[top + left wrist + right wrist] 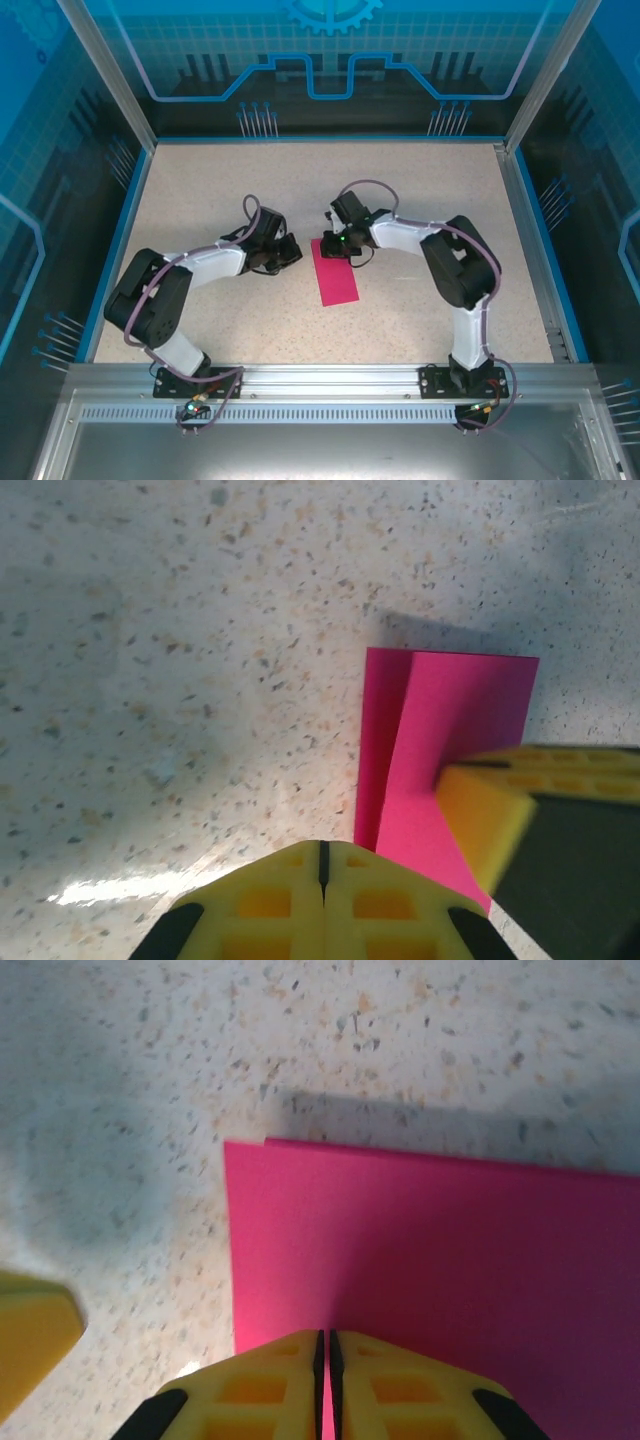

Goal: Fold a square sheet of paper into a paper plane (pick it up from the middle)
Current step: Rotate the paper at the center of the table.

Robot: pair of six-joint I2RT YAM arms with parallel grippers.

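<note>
left claw (323,848) fingertips sit pressed together, holding nothing, just beside the pink paper (455,720). right claw (325,1336) jaws show only a hairline slit, tips at the paper's edge; whether they pinch it cannot be told. paper lies mid-worktop (230,190), folded into a long strip, one layer offset, one end hidden under the right claw. worktop surface is speckled beige; blue patterned panels (330,60) enclose it.

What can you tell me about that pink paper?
The paper is thin, plain magenta, folded over into a narrow strip, one layer's edge showing beside the other. It lies in the middle of the speckled table, its long side running near to far. The right gripper is at its far end, jaws slightly open.
</note>
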